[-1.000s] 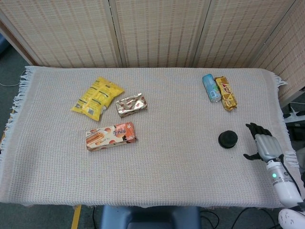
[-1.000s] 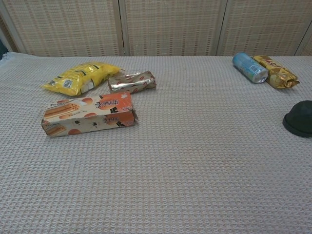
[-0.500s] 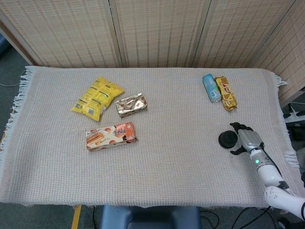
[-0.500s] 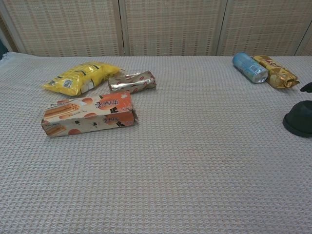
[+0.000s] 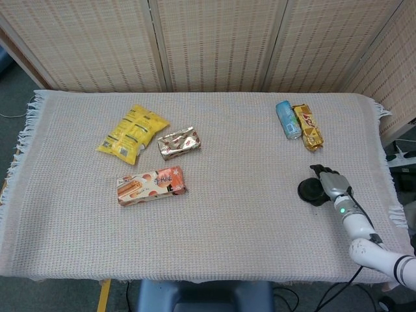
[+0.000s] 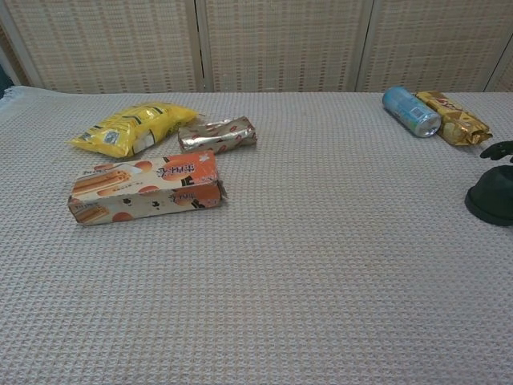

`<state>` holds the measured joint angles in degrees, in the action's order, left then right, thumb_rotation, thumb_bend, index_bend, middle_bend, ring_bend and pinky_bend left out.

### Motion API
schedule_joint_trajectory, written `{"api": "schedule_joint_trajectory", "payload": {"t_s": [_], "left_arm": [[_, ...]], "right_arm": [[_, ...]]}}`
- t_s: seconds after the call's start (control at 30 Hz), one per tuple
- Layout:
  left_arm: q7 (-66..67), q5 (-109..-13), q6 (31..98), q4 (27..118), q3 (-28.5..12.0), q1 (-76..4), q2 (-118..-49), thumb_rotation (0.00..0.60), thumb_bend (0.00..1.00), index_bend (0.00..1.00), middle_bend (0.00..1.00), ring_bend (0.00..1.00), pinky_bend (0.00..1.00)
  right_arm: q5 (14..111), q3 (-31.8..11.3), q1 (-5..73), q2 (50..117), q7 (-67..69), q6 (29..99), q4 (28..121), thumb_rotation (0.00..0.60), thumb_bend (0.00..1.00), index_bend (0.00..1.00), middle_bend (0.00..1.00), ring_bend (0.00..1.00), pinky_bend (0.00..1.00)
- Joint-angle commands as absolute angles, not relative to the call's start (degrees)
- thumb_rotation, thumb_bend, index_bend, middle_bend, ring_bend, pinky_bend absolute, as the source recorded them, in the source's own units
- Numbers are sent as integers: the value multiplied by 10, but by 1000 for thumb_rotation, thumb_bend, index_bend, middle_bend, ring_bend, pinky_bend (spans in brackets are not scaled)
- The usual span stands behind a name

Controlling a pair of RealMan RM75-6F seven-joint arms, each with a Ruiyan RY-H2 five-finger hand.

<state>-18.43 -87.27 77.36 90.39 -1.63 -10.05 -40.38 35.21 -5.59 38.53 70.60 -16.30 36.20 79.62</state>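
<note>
Right hand at the small black round puck-like object, near the worktop's right edge

Fingers spread around the black object, touching its right side; a firm hold cannot be told. Left hand unseen. Risk, judged: the low, smooth object may skid away under a shallow grip. Beyond it lie a blue can and gold wrapper; lettering illegible

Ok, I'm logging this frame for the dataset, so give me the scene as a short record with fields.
right hand: at the black round object, fingers over its edge; grip not clear
left hand: not seen
near it: blue can lying beside a gold snack pack
far side: yellow bag, silver wrapped pack, orange biscuit box
surface: woven cloth
</note>
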Motion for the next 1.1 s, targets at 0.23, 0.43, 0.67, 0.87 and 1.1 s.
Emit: {"api": "schedule_joint_trajectory", "payload": {"t_s": [0.23,0.43,0.67,0.87,1.1], "left_arm": [[-187,-874,778,904,-17,-99,-403,600,527,526,165,201,527],[-190,-874,778,903,-17,-99,-403,600,527,525,165,201,526],[-194,-875,781,902,-17,-98,-402,600,527,523,165,201,527],[-194,-876,781,902,-17,-98,-402,600,528,524,165,201,527],[-194,-876,781,902,-17,-97,-402,600,527,524,165,201,526]], "right_arm": [[333,-39,403,726,-161,352,767,600,98,74,84,84,166],[324,-28,411,741,-164,354,750,600,98,160,166,162,242],[338,-24,404,756,-164,390,742,600,99,386,336,363,448],[366,-30,388,777,-165,451,730,600,156,602,488,548,625],[396,-40,370,788,-163,496,723,600,238,697,566,626,702]]}}
